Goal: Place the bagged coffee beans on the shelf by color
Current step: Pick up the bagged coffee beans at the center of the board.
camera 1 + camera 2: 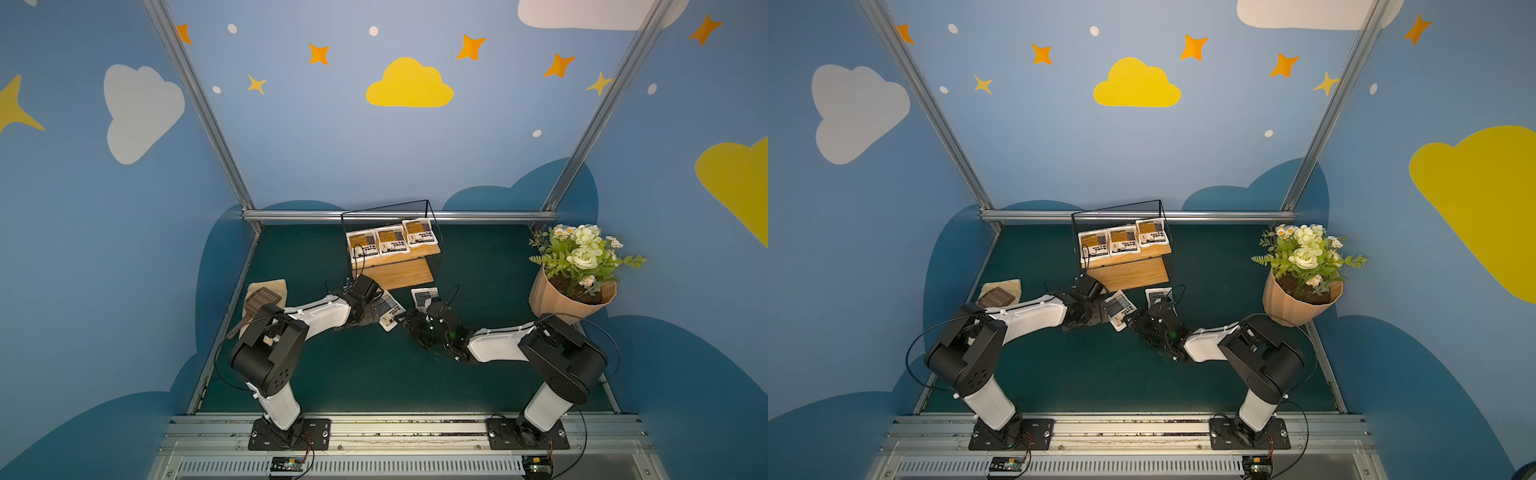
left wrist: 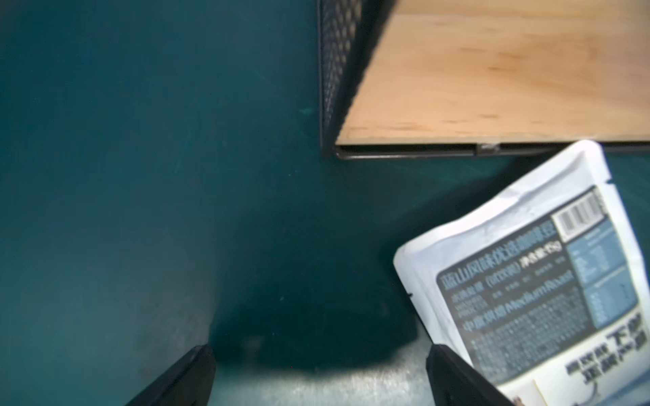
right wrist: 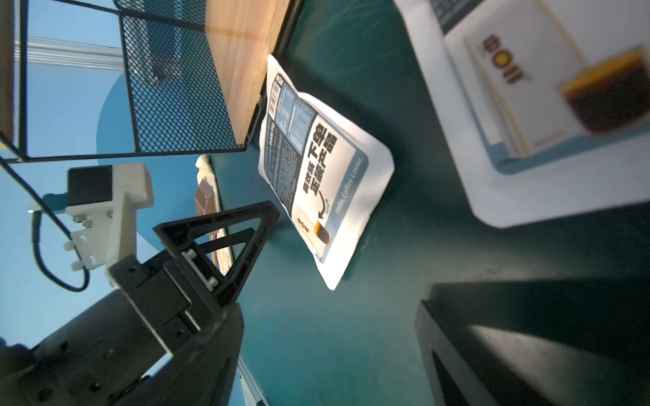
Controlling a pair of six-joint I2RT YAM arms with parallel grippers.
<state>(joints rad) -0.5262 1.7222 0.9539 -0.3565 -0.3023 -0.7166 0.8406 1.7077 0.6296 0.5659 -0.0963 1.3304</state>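
black left tool [image 2: 320, 351] spread beside pillowy grey-blue pouch [image 2: 520, 281] on matte green mat [image 2: 140, 175]; right tool [image 1: 413, 320] unclear.

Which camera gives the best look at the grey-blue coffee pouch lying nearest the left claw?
The right wrist view: the grey-blue pouch lies whole and sharp on the mat, its print readable. The left wrist view blurs it and cuts it off at the frame edge. In both top views it is small.

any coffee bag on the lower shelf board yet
No, the lower board is bare wood; all three orange-label bags sit on the upper board.
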